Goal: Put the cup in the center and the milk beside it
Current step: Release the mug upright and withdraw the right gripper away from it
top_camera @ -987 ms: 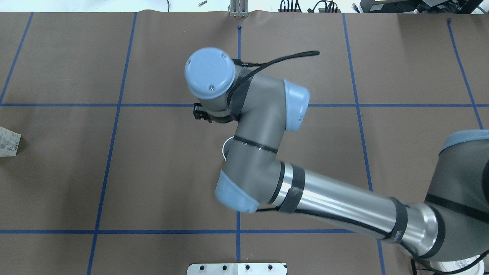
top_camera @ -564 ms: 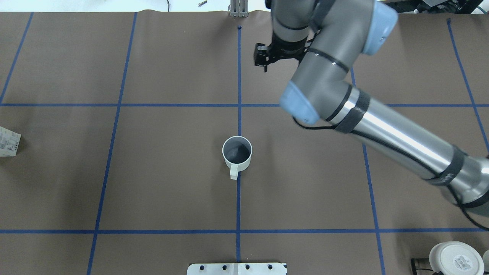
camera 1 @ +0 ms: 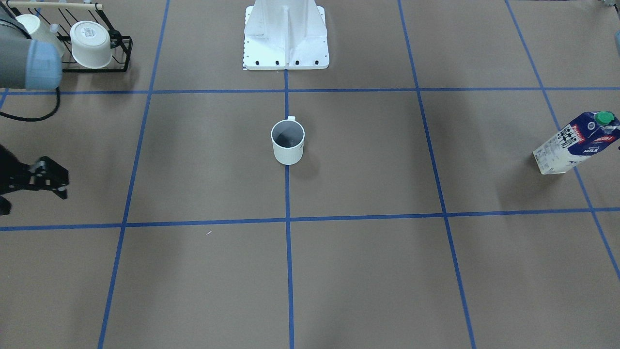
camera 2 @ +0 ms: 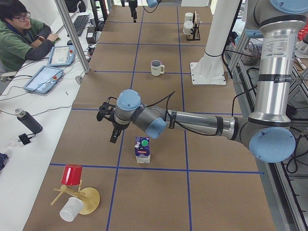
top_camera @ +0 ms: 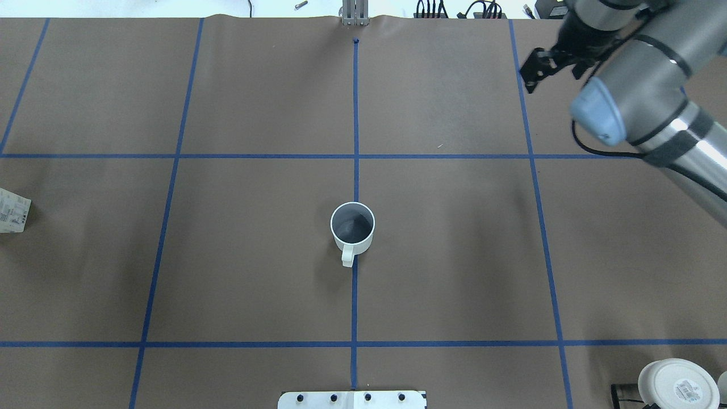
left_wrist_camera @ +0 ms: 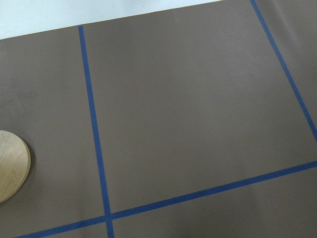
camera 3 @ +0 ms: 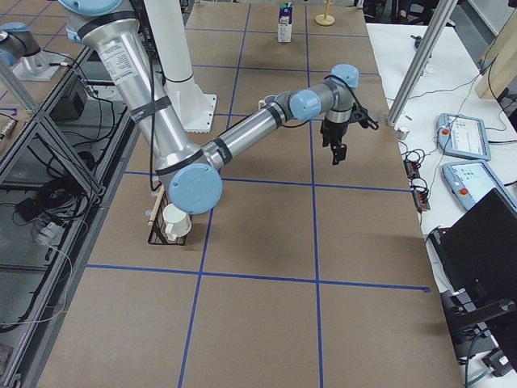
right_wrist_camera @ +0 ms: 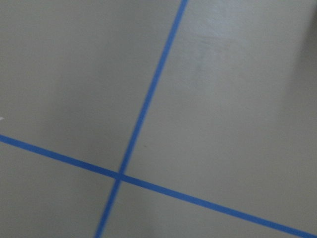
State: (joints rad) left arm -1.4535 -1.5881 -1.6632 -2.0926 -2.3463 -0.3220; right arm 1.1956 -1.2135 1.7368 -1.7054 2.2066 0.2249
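- R gripper (camera 1: 41, 184): fingers spread, nothing between them. Hangs above bare table far out on robot's right, well apart from the cup (top_camera: 352, 227).
- Overhead cam puts it toward far table edge, just by a blue tape line (top_camera: 525, 113). R wrist cam shows only blurred brown paper w/ two crossing tape lines.
- L gripper (camera 2: 113, 134): seen only from the table-end cam, fingers spread. Points down over the table, near the milk (camera 1: 574, 143) but apart from it, on the operators' side of the carton.
- L wrist cam: brown paper, tape lines, plus edge of a round wooden disc at view's left.
- cup: upright in centre square of the grid, sitting right on the mid tape line. Handle points toward robot base (camera 1: 286, 39). Dark grey inside. Nothing touches it.
- milk: upright, green cap on top, far out on robot's L side, well apart from cup w/ a tape line between them. Not beside the cup yet. Overhead cam catches only a sliver of it at view's left edge.
- Wire rack (camera 1: 123, 46) near base on robot's R side, holding rack cups (camera 1: 89, 43), white.
- Wooden stand (camera 2: 89, 199) at table's L end w/ a red cup (camera 2: 72, 174) and a pale cup (camera 2: 71, 209) on its pegs.
- Operator (camera 2: 19, 33) sits at the side desk.
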